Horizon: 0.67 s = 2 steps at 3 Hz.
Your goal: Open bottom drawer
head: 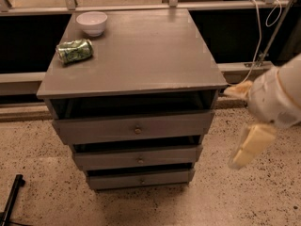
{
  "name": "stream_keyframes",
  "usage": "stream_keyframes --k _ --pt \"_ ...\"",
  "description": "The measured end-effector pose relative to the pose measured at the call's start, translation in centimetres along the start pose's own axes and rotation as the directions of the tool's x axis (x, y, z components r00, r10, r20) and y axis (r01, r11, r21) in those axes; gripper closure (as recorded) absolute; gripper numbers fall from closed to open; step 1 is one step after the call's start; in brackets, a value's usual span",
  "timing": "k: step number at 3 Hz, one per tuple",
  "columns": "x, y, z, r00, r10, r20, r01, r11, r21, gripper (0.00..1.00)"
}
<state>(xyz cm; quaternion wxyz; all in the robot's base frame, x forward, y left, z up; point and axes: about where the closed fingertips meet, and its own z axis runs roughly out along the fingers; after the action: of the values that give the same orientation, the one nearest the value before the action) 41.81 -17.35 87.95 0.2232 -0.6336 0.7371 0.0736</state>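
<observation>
The bottom drawer [140, 179] is the lowest of three grey-brown drawers in the cabinet [136, 55]. It has a shallow front with a small round knob [142, 180], and a dark gap shows above it. The middle drawer [138, 157] and the top drawer [135, 127] sit above it. My gripper [243, 119] is to the right of the cabinet, about level with the top and middle drawers and apart from them. Its cream fingers [250, 147] are spread wide and hold nothing.
A white bowl [91, 22] and a crushed green can [74, 51] lie on the cabinet top at the back left. A dark ledge and cables [263, 27] run behind. A black rod [11, 197] lies on the speckled floor at the lower left.
</observation>
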Motion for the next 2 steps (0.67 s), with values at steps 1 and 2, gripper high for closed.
stream_keyframes --k 1,2 --pt "0.39 1.79 1.42 0.998 -0.001 0.061 0.000 0.9999 0.011 0.00" --pt "0.38 1.79 1.43 0.998 -0.001 0.062 0.000 0.9999 0.011 0.00"
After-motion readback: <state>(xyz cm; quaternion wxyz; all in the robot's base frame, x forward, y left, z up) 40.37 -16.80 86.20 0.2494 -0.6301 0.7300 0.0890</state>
